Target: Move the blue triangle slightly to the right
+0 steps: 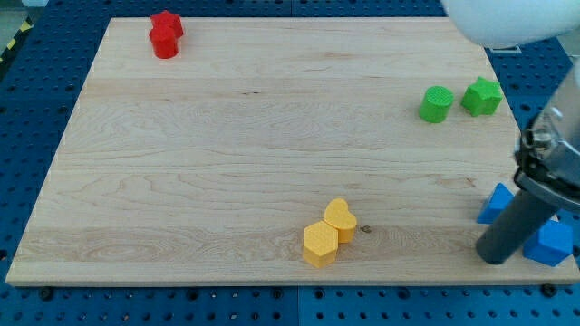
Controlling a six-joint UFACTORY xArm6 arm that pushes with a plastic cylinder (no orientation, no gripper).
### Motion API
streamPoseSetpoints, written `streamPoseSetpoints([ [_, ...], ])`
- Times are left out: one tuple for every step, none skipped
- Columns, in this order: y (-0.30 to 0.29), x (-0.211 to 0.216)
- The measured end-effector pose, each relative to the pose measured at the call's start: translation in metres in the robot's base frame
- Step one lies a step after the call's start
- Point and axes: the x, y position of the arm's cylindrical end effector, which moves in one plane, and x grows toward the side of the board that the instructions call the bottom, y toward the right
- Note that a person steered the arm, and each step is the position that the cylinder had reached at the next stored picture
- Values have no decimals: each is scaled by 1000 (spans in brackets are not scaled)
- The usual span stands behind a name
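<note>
Counting eight blocks on the table [272, 154], in pairs. Two red: star [169, 22] touching cylinder [164, 43], top-left corner. Two green: cylinder [436, 104] just beside star [481, 96], near right edge. Two yellow: heart [341, 218] touching hexagon [320, 244], near bottom edge. Two blue at bottom-right corner: blue triangle [497, 203], and a second blue block [552, 243], shape unclear. My tip [494, 257] sits between them, just below the triangle. No fingers on this rig, just a rod.
</note>
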Motion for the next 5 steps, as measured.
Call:
streamPoseSetpoints([
  [0, 0],
  [0, -1],
  [0, -20],
  [0, -44],
  [0, -67],
])
